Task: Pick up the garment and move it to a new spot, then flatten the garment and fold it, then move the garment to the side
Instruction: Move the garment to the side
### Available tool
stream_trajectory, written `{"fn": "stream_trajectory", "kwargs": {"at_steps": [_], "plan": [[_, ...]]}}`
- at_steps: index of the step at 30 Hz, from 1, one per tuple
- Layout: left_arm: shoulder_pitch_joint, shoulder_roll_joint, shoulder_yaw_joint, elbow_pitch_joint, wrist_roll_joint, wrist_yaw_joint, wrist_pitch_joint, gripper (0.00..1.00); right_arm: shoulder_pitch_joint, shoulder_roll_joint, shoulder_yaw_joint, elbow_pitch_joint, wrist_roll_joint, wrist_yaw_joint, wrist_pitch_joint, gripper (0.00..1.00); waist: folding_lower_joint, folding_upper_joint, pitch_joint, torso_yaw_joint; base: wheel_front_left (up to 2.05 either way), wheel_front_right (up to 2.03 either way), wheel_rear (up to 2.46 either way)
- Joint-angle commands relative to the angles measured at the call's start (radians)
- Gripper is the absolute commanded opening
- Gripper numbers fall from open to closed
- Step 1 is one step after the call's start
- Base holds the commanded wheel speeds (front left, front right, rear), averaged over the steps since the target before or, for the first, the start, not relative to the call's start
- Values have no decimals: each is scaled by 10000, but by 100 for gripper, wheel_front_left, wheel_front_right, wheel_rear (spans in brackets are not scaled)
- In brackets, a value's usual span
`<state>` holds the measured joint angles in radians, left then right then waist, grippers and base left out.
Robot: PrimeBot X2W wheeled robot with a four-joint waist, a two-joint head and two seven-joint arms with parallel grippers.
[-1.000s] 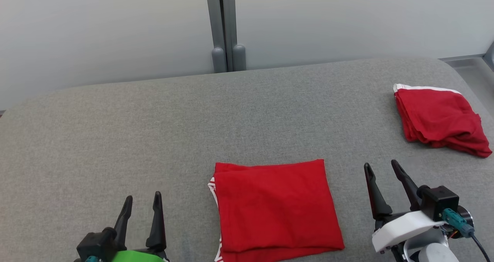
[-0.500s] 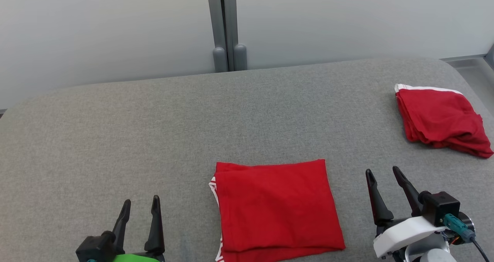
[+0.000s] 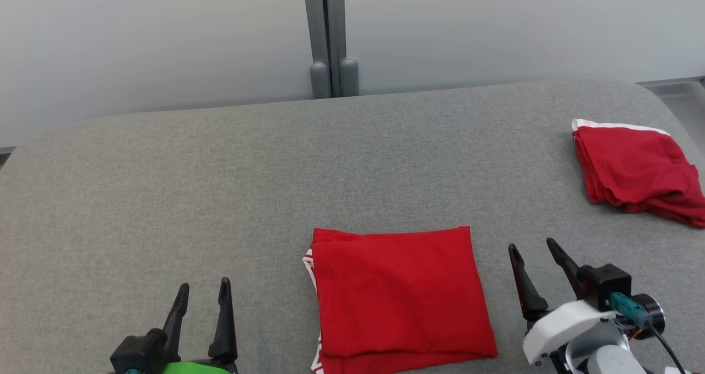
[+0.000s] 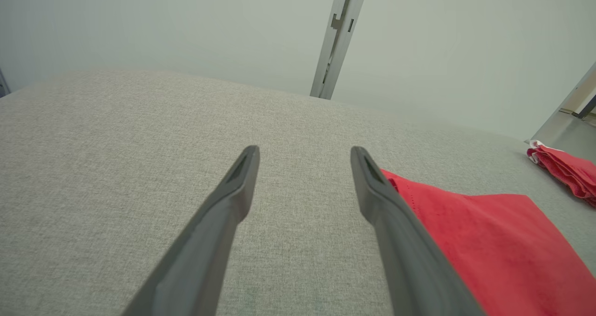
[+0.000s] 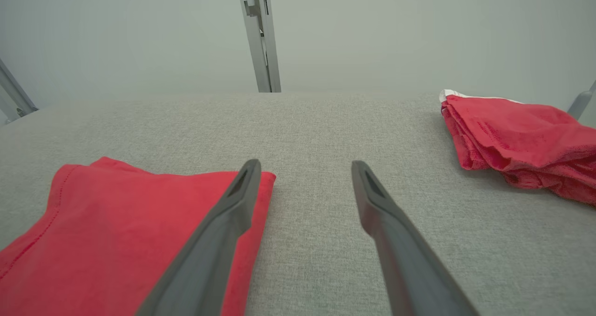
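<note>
A red garment [image 3: 399,297] lies folded into a flat rectangle near the front middle of the grey table [image 3: 220,170], white trim showing at its left edge. It also shows in the left wrist view [image 4: 484,241] and the right wrist view [image 5: 116,232]. My left gripper [image 3: 204,287] stands open to the garment's left, well apart from it, holding nothing. My right gripper [image 3: 533,245] stands open just right of the garment, with nothing between its fingers.
A second red garment [image 3: 639,170], loosely folded with a white band, lies at the table's far right edge, and appears again in the right wrist view [image 5: 517,139]. A grey post [image 3: 329,38] stands against the pale wall behind the table.
The head camera has shifted a little, moving the whole picture to the right. My right gripper has drawn slightly lower and left, closer to the garment. The garments lie as before.
</note>
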<state>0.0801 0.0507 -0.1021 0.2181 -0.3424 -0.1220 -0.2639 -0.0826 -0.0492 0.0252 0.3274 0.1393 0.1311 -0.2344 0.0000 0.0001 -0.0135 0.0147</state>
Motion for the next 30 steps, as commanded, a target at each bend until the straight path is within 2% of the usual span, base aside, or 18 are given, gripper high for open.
{"fn": "stream_trajectory", "kwargs": {"at_steps": [1, 6, 13, 21, 27, 28, 29, 30], "plan": [[-93, 2, -14, 24, -25, -13, -1, 100, -308, -31, 74, 74, -185, -10, 210, 100, 0, -1, 49, 87, 0, 0, 0], [-137, 3, -69, 95, -30, -14, -1, 100, -736, -30, 233, 433, -597, -10, 1391, 100, 0, -1, 136, 391, 0, 0, 0], [-249, 4, -183, 221, -25, 8, -1, 100, -998, -40, 557, 962, -530, -10, 2876, 100, 0, -1, 401, 1000, 0, 0, 0], [-311, 4, -217, 267, -65, 41, -1, 100, -933, -59, 405, 1848, -532, -10, 3529, 100, 0, -1, 646, 1614, 0, 0, 0], [-316, 3, -207, 244, -75, 37, -1, 100, -1069, -25, 521, 2402, -402, -8, 3702, 100, 0, -1, 752, 1780, 0, 0, 0], [-311, 3, -198, 234, -77, 38, -1, 100, -1119, -16, 573, 2466, -393, -8, 3695, 78, 0, -1, 768, 1772, 0, 0, 0], [-305, 3, -195, 227, -82, 48, -1, 100, -1172, -9, 623, 2503, -389, -8, 3690, 40, 0, -1, 786, 1747, 0, 0, 0], [-314, 3, -213, 221, -81, 57, -1, 100, -1252, -6, 700, 2539, -363, -7, 3684, 17, 0, -1, 813, 1697, 0, 0, 0]]}}
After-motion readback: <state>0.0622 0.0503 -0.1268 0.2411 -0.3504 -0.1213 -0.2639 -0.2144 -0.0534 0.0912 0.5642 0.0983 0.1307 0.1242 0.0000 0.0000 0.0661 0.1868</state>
